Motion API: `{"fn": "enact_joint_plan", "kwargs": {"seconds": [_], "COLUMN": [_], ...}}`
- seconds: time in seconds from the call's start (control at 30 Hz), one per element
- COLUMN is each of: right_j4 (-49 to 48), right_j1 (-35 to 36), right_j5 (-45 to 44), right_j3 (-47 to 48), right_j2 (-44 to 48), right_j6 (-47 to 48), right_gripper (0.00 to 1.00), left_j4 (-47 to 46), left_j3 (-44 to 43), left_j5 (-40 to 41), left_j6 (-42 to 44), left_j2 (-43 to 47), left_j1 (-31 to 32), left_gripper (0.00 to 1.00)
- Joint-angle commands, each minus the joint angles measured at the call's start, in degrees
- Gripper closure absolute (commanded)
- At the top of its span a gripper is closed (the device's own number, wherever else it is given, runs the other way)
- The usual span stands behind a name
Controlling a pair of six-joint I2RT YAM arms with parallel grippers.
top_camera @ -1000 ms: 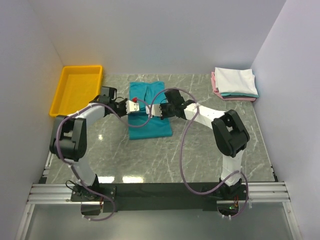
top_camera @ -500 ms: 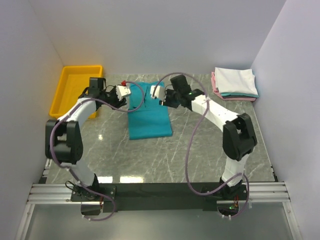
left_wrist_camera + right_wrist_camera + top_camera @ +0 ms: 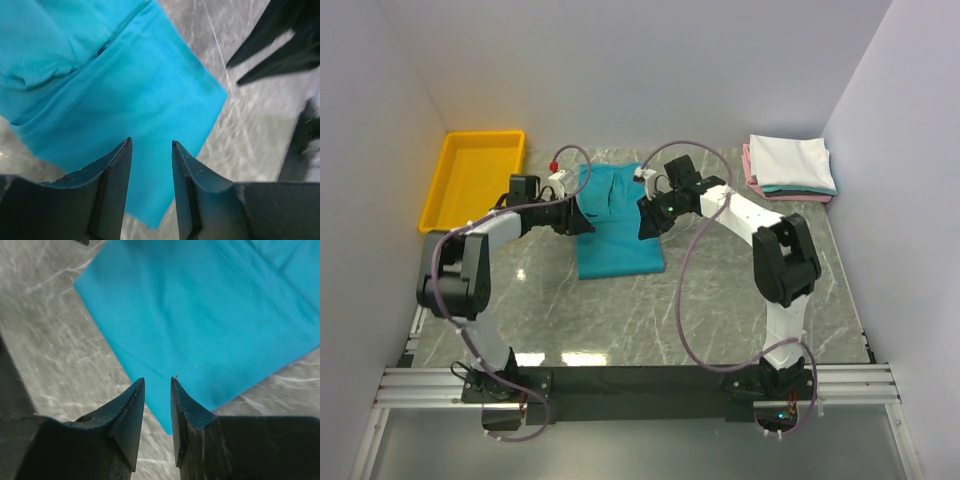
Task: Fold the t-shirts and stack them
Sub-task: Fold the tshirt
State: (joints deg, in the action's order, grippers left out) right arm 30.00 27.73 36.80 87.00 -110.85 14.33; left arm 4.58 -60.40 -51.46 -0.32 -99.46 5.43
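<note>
A teal t-shirt (image 3: 617, 235) lies part-folded as a long rectangle in the middle of the table, rumpled at its far end. My left gripper (image 3: 582, 217) is at its left edge and my right gripper (image 3: 646, 222) at its right edge, both low over the cloth. In the left wrist view the gripper (image 3: 150, 145) is open above the teal cloth (image 3: 125, 100), with nothing between the fingers. In the right wrist view the gripper (image 3: 157, 381) is narrowly open over a corner of the cloth (image 3: 210, 325). A stack of folded t-shirts (image 3: 790, 165), white on top of teal and pink, sits at the far right.
A yellow plastic bin (image 3: 472, 178) stands at the far left. White walls close in the table on three sides. The right arm's black fingers (image 3: 270, 45) show in the left wrist view, close across the shirt.
Both grippers rose a little over the shirt's left and right edges. The folded stack and the bin have not moved.
</note>
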Motion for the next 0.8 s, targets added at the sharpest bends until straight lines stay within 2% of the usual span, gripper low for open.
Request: {"fn": "enact_joint_plan", "kwargs": {"seconds": [0.0,0.17,0.37,0.6,0.77], "right_j4": [-4.2,-5.7,-5.8,-5.7,-6.2], "right_j1": [-2.3,-3.1,-4.8,-4.9,-3.8], "right_j5": [7.5,8.2,9.6,9.7,11.5], "right_j3": [0.3,0.1,-2.3,-12.0,-20.0], "right_j2": [-4.8,-12.9,-17.2,-10.6,-1.2], "right_j6": [-12.0,-16.3,-20.1,-21.0,-20.1], "right_gripper": [0.66,0.66,0.67,0.67,0.64], "left_j4": [-11.3,-12.4,-11.3,-12.7,-8.2], "left_j3": [-3.2,-9.4,-12.7,-1.9,1.3], "left_j5": [-3.7,-3.1,-6.0,-8.3,-10.2], "left_j6": [-17.2,-21.5,-25.3,-28.4,-23.8], "left_j2": [-5.9,-18.5,-26.4,-20.6,-14.5], "left_j1": [-0.4,-0.7,-0.9,-0.2,-0.2], "left_gripper": [0.57,0.58,0.59,0.59,0.59]}}
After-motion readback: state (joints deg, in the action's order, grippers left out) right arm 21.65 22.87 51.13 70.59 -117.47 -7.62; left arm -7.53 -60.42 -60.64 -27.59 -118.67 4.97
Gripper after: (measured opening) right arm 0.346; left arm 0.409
